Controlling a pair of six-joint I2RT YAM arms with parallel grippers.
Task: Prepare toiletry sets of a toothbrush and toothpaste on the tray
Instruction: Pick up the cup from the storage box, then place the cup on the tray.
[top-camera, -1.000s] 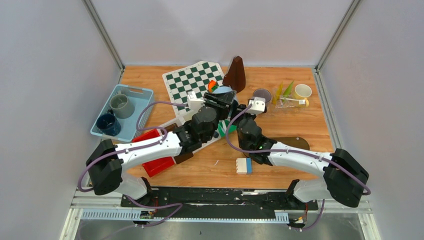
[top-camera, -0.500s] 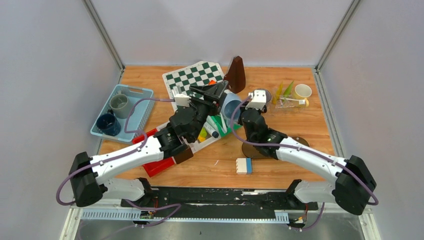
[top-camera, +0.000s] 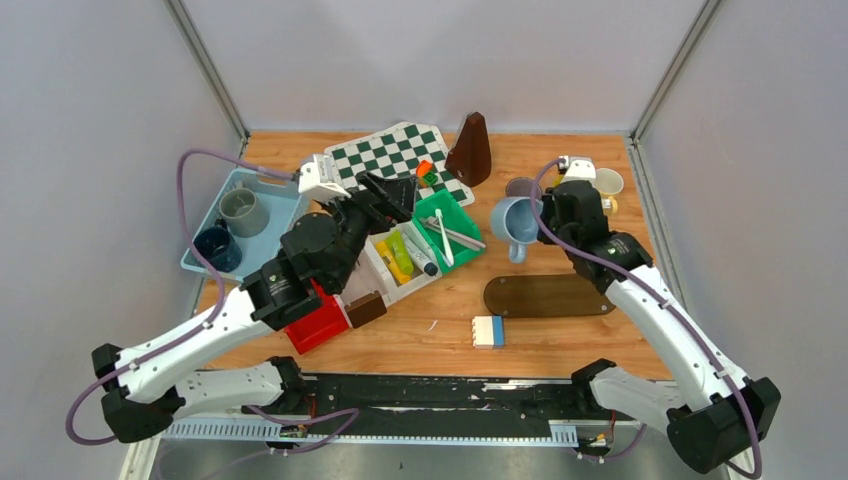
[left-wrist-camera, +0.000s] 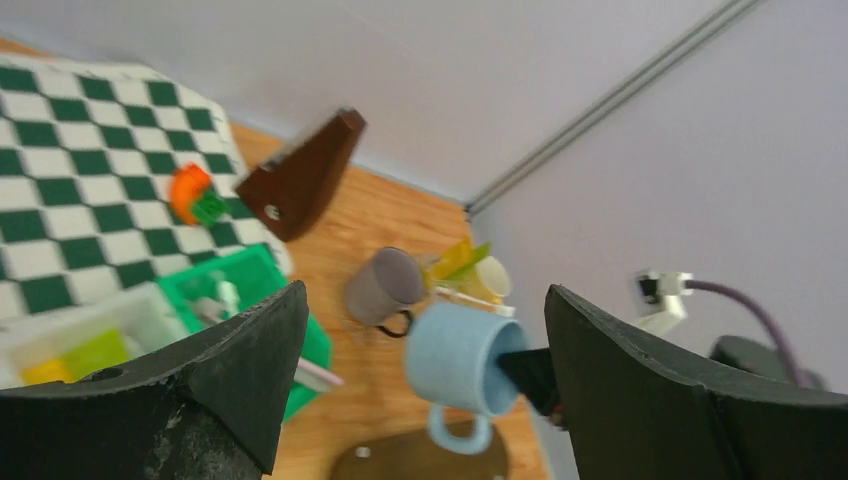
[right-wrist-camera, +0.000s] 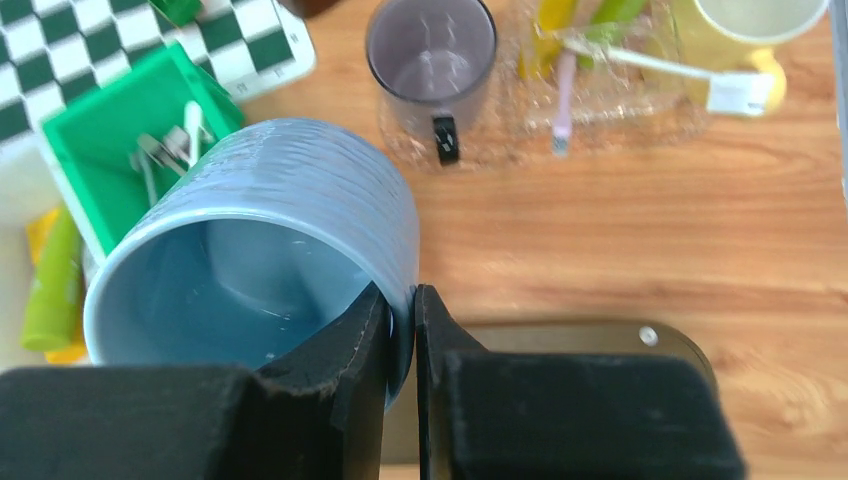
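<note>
My right gripper (top-camera: 537, 222) is shut on the rim of the light blue mug (top-camera: 511, 221), one finger inside and one outside. It holds the mug tipped on its side above the table, just beyond the dark brown oval tray (top-camera: 548, 295). The right wrist view shows the gripper (right-wrist-camera: 402, 312) pinching the mug (right-wrist-camera: 270, 225). My left gripper (top-camera: 392, 190) is open and empty over the bins; in its wrist view (left-wrist-camera: 425, 297) the mug (left-wrist-camera: 462, 357) hangs ahead. A grey mug (top-camera: 522, 187) and a pale yellow mug (top-camera: 605, 182) stand at the back right beside yellow and green tubes (top-camera: 568, 181).
A blue basket (top-camera: 287, 190) at the left holds a grey-green mug (top-camera: 243, 211) and a dark blue mug (top-camera: 215, 248). A green bin (top-camera: 462, 217) holds toothbrushes; a white bin (top-camera: 380, 268) holds tubes. A chessboard (top-camera: 385, 152), brown cone (top-camera: 471, 150), red bin (top-camera: 312, 325) and white-blue block (top-camera: 488, 331) lie around.
The right gripper has carried the light blue mug to the right, away from the bins. The left arm has pulled back to the left, uncovering the green and white bins.
</note>
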